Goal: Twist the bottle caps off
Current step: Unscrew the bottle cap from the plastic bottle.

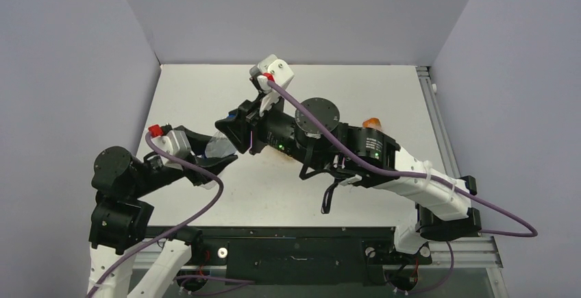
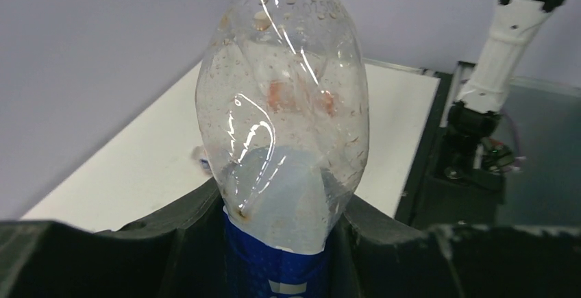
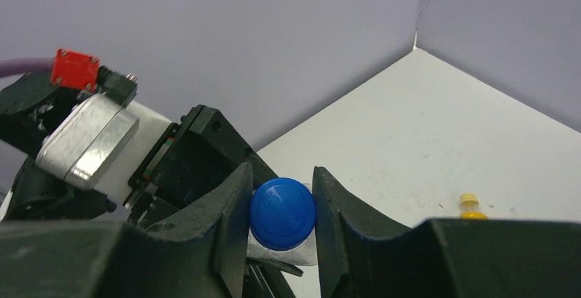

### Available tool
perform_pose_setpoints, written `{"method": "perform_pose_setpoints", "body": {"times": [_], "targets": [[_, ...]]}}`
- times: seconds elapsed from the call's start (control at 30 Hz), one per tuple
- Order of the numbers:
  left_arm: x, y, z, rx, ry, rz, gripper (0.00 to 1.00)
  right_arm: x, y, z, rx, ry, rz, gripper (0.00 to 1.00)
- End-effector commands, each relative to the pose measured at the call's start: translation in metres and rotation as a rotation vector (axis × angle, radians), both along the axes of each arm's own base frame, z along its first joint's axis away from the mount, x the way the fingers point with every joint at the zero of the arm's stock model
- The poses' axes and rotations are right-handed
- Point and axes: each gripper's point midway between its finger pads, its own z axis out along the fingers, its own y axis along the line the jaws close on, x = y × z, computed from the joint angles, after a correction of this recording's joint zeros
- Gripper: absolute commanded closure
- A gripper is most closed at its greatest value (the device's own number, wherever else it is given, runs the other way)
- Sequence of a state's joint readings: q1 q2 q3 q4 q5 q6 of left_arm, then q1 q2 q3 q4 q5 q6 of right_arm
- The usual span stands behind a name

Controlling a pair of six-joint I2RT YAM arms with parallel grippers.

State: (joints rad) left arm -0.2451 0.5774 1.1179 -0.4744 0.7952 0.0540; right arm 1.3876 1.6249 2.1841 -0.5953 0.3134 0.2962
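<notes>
1. The left gripper (image 2: 288, 246) clamped the clear bottle's (image 2: 281, 106) labelled base, aloft near the table's (image 1: 384, 85) left edge.
2. The right gripper (image 3: 282, 201) pinched its blue cap (image 3: 281, 216).
3. Unscrewing looked ready to begin; next probably needed wrist rotation, bottle steady.

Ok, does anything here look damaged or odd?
Yes. The bottle looks crushed: its clear wall is dented and creased in a twist above the label. Orange-brown specks also dot the wall, which looks like residue. The blue cap looks intact.
</notes>
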Motion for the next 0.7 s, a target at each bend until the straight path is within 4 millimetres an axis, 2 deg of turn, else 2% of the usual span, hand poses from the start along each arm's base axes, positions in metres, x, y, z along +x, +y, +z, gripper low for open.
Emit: {"method": "perform_pose_setpoints", "body": {"times": [0.0, 0.07, 0.1, 0.13, 0.17, 0.2, 0.27, 0.33, 0.43, 0.47, 0.5, 0.53, 0.57, 0.6, 0.63, 0.67], "targets": [[-0.037, -0.018, 0.031, -0.103, 0.110, -0.205, 0.89, -0.034, -0.032, 0.053, 0.107, -0.164, 0.223, 1.00], [-0.051, -0.025, 0.038, -0.136, 0.192, -0.304, 0.88, -0.055, -0.037, 0.059, 0.138, -0.219, 0.362, 1.00], [-0.061, -0.027, 0.044, -0.141, 0.182, -0.366, 0.88, -0.060, -0.040, 0.064, 0.159, -0.241, 0.396, 1.00], [-0.065, -0.030, 0.045, -0.176, 0.272, -0.398, 0.87, -0.073, -0.044, 0.066, 0.167, -0.264, 0.473, 1.00], [-0.071, -0.031, 0.053, -0.183, 0.238, -0.443, 0.87, -0.076, -0.048, 0.069, 0.175, -0.278, 0.503, 1.00], [-0.075, -0.032, 0.055, -0.213, 0.308, -0.468, 0.87, -0.089, -0.052, 0.071, 0.185, -0.293, 0.577, 1.00], [-0.081, -0.032, 0.062, -0.221, 0.303, -0.505, 0.87, -0.103, -0.060, 0.073, 0.192, -0.315, 0.667, 1.00], [-0.083, -0.032, 0.064, -0.223, 0.306, -0.512, 0.87, -0.114, -0.064, 0.073, 0.187, -0.333, 0.732, 1.00], [-0.081, -0.032, 0.062, -0.222, 0.312, -0.511, 0.87, -0.115, -0.063, 0.066, 0.158, -0.327, 0.745, 0.98], [-0.080, -0.032, 0.062, -0.222, 0.311, -0.508, 0.87, -0.112, -0.062, 0.065, 0.153, -0.322, 0.732, 0.87], [-0.078, -0.033, 0.061, -0.221, 0.300, -0.502, 0.87, -0.100, -0.059, 0.066, 0.150, -0.303, 0.658, 0.77], [-0.077, -0.033, 0.060, -0.220, 0.303, -0.495, 0.87, -0.090, -0.057, 0.066, 0.150, -0.288, 0.595, 0.57], [-0.072, -0.032, 0.060, -0.214, 0.257, -0.475, 0.87, -0.063, -0.057, 0.070, 0.162, -0.253, 0.421, 0.48], [-0.068, -0.032, 0.054, -0.210, 0.294, -0.449, 0.87, -0.054, -0.057, 0.072, 0.171, -0.237, 0.342, 0.30], [-0.059, -0.031, 0.055, -0.195, 0.218, -0.396, 0.87, -0.024, -0.064, 0.072, 0.174, -0.199, 0.151, 0.26], [-0.048, -0.029, 0.047, -0.193, 0.240, -0.331, 0.87, -0.018, -0.065, 0.071, 0.174, -0.176, 0.092, 0.22]]}}
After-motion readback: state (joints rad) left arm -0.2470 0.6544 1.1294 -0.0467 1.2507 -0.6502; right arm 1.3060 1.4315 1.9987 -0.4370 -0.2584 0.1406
